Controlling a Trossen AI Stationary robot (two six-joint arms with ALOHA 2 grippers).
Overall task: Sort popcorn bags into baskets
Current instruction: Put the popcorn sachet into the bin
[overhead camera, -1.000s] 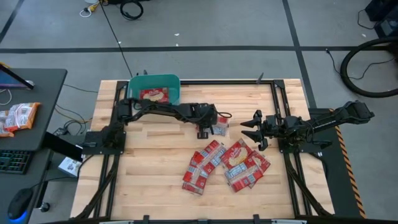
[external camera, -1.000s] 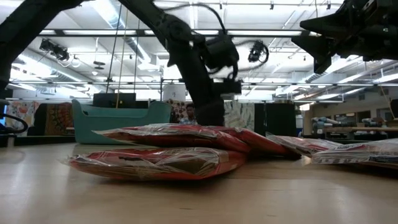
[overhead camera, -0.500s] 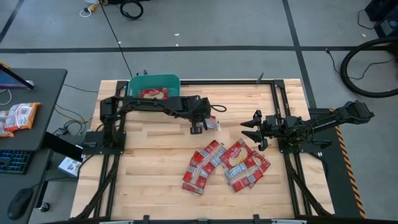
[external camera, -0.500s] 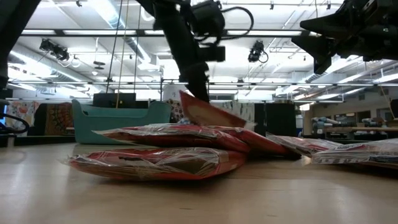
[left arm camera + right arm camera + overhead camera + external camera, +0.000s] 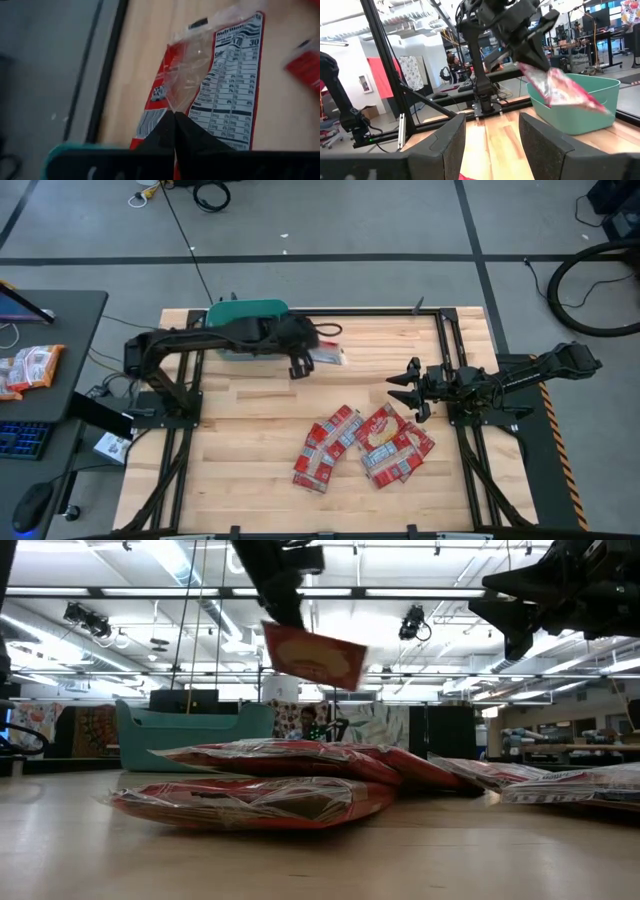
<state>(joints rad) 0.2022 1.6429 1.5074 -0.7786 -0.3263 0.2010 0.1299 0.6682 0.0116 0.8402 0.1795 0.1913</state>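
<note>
My left gripper [image 5: 300, 363] is shut on one red popcorn bag [image 5: 326, 357] and carries it in the air just right of the teal basket [image 5: 250, 307], by the table's far edge. The left arm covers most of the basket's inside. In the low view the bag [image 5: 313, 655] hangs high above the pile, with the basket [image 5: 190, 735] behind. Several more bags [image 5: 365, 445] lie overlapping on the table, right of centre and nearer. My right gripper [image 5: 400, 388] is open and hovers above the table's right part, touching nothing. My left gripper pinches the bag between its two fingers at the clear wrapper edge [image 5: 172, 107] of one short end. The fingers [image 5: 283, 600] come from above, slanting down. The bag is lifted clear and stretches away from the fingers nearly level, its nutrition-label side [image 5: 227, 85] facing the wrist camera.
Black frame rails [image 5: 450, 350] run along the table's left, right and far sides. Bare wood lies left of the pile and along the near edge. A dark desk [image 5: 50, 370] with more red packets stands off the table's left. A person [image 5: 305, 722] sits far behind.
My left gripper, shut on the bag, has risen from the middle of the table and swung toward the far-left, toward the basket. The bag went from resting beside the pile, to tipped up by one end, to lifted clear and high above the table.
</note>
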